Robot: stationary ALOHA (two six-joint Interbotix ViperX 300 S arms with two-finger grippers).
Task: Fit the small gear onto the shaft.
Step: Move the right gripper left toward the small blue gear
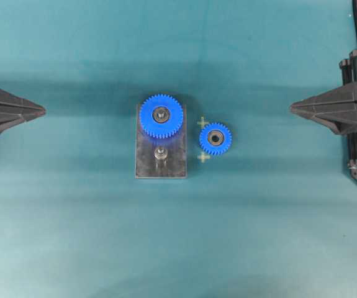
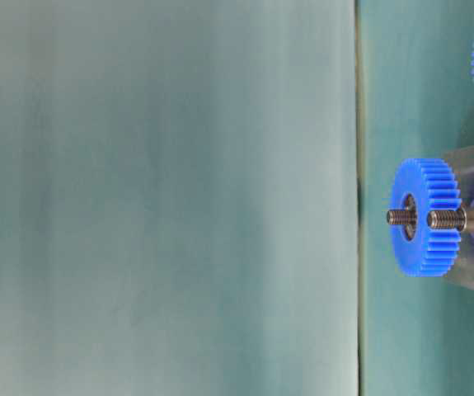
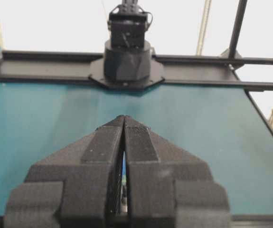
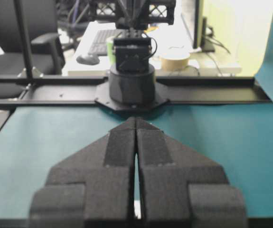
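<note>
The small gear (image 1: 215,138), bright blue with a dark bearing hub, lies flat on the teal mat just right of the grey plate (image 1: 148,162). The shaft (image 1: 160,153), a short silver peg with a round collar, stands bare on the plate's near half; the table-level view shows the shaft (image 2: 455,219) side-on. A larger blue gear (image 1: 162,115) sits on the plate's other peg. My left gripper (image 1: 43,110) rests shut at the far left, its tips together and holding nothing. Far right, my right gripper (image 1: 291,108) is likewise shut and empty. Both are well apart from the gears.
Two small pale cross marks (image 1: 203,157) flank the small gear on the mat. Each wrist view looks across the teal mat to the opposite arm's base (image 3: 127,61) and a black frame rail (image 4: 212,92). A desk with clutter lies beyond the table.
</note>
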